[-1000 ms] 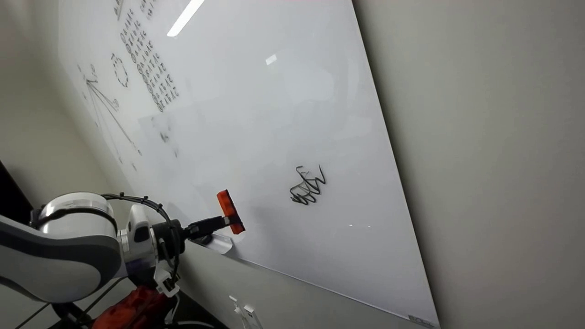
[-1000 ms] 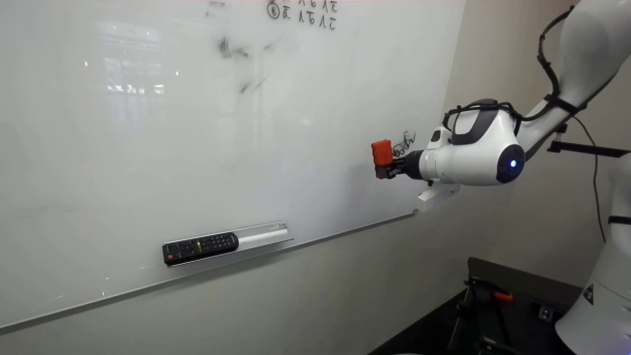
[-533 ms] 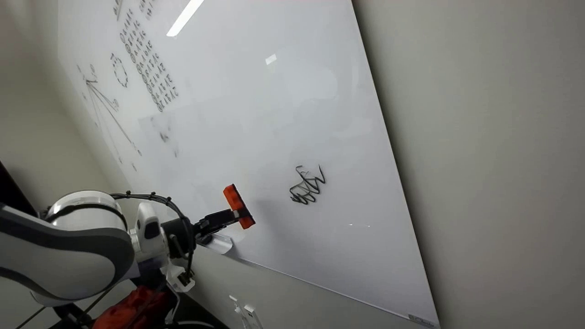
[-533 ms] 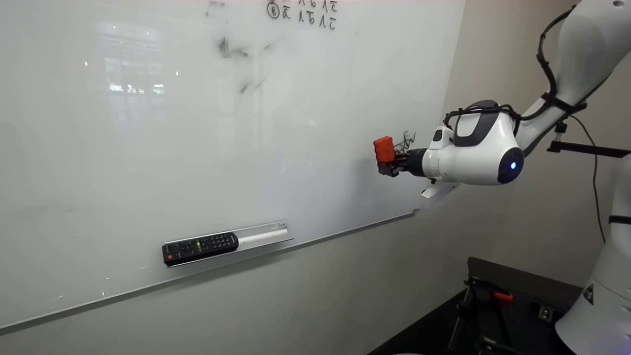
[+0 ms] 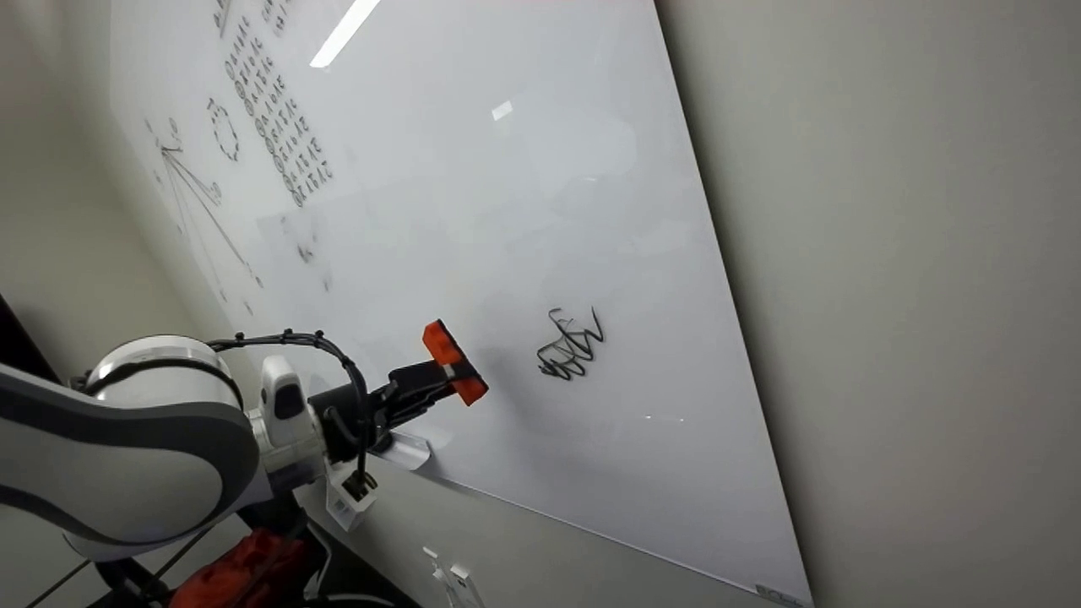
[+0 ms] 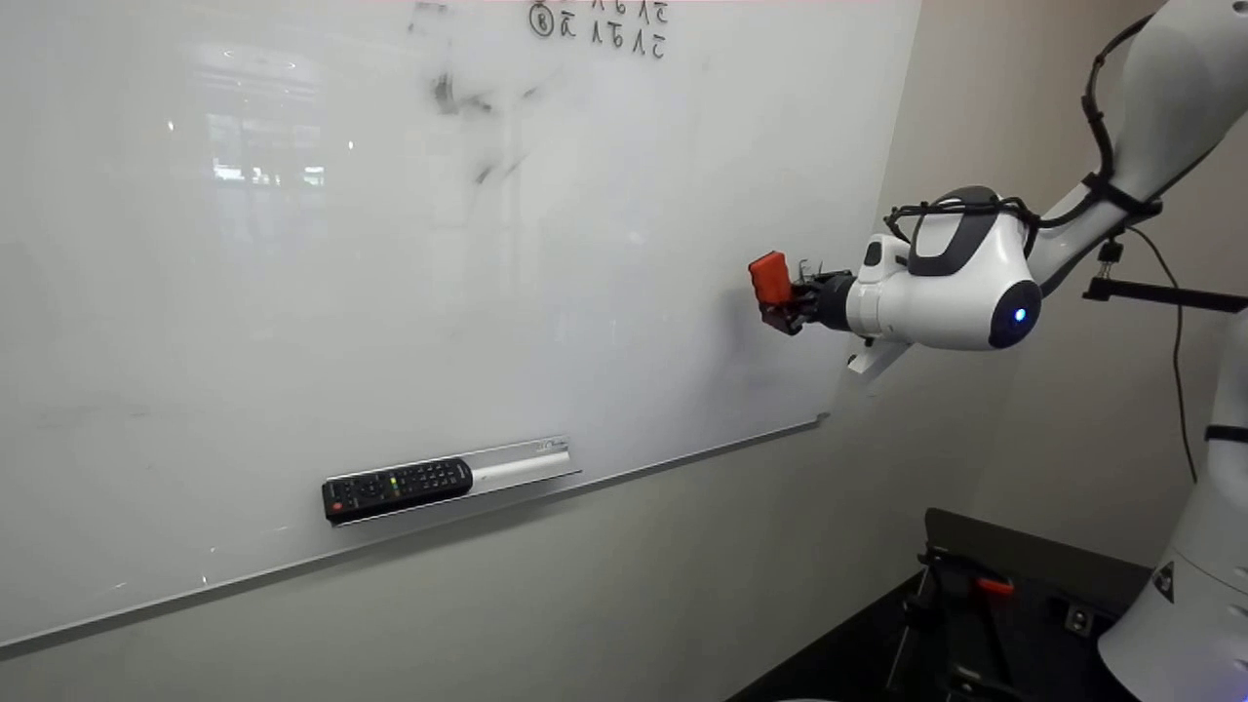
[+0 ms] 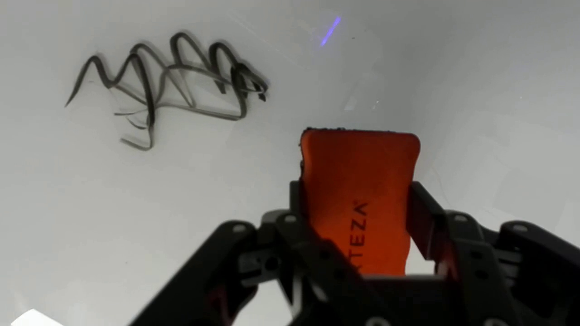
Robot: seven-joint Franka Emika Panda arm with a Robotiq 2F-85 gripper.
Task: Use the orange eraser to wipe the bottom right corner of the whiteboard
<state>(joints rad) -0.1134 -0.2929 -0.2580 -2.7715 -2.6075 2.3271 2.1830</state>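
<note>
The fingers (image 7: 426, 222) pinch the orange eraser (image 7: 358, 181) by its two long sides. Its dark side faces the whiteboard (image 5: 473, 228), most likely so that the wiping part can rub and the fingers do not scrape. One end pokes out past the fingers, which may help it reach the marks. The eraser is near the black scribble (image 7: 166, 69) but not over it. It looks just off the board, though it is hard to be sure. A remote (image 6: 397, 490) lies in the small tray (image 6: 520, 472), maybe because the tray makes a handy shelf.

On the eraser, the letters "TEZA" can be read, sideways; the fingers hide most of what comes before. High on the board, in an exterior view, a row of writing (image 6: 614, 37) has a ring with a B or an 8, then a, b and c with lines on top. Any words on the tray and remote are too small to read.
</note>
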